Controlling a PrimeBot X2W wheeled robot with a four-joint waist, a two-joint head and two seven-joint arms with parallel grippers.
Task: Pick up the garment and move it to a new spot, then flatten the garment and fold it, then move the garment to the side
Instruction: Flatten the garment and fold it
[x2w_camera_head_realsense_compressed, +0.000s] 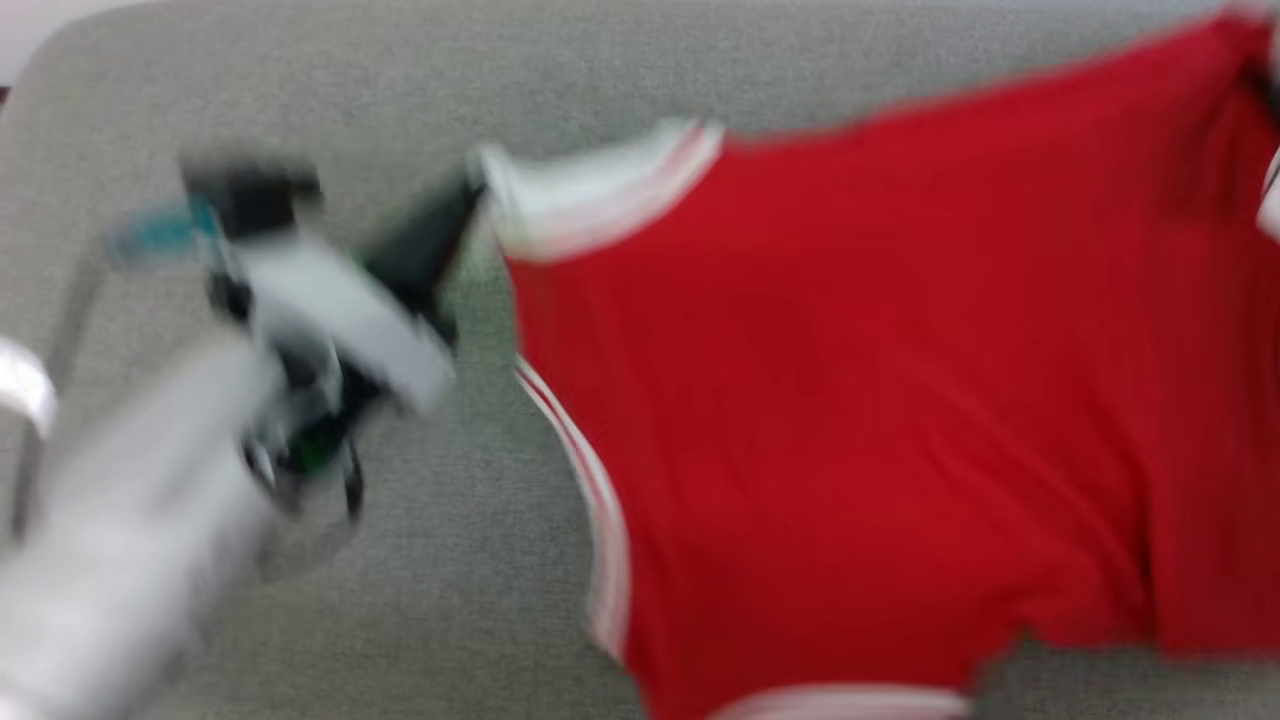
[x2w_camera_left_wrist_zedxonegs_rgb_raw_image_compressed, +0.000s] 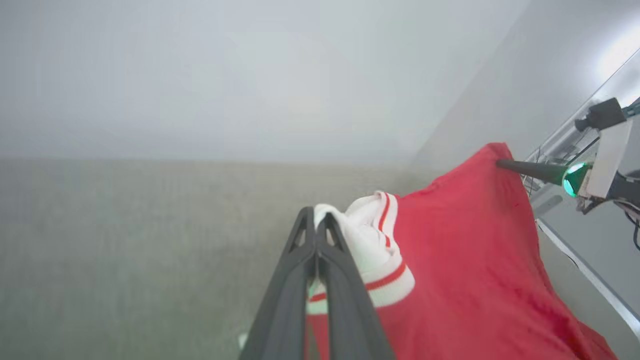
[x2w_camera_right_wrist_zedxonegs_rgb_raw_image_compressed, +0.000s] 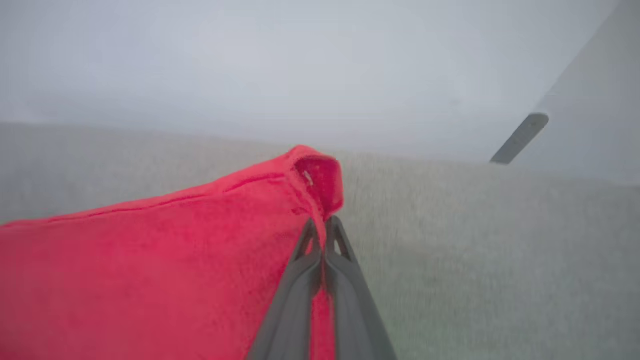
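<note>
Evidently I'm mid-carry: left gripper (x2w_camera_left_wrist_zedxonegs_rgb_raw_image_compressed: 316, 225) jaws pinch the shirt (x2w_camera_head_realsense_compressed: 880, 400) by its white sleeve end (x2w_camera_left_wrist_zedxonegs_rgb_raw_image_compressed: 370, 250), right gripper (x2w_camera_right_wrist_zedxonegs_rgb_raw_image_compressed: 325, 227) jaws a red corner, cloth stretched across frame right over the bench (x2w_camera_head_realsense_compressed: 300, 60), with flattening, folding and setting aside left.

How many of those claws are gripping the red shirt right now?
2. The left claw is shut on a white sleeve end of the red shirt; the right claw is shut on a red edge at the shirt's other side.
</note>
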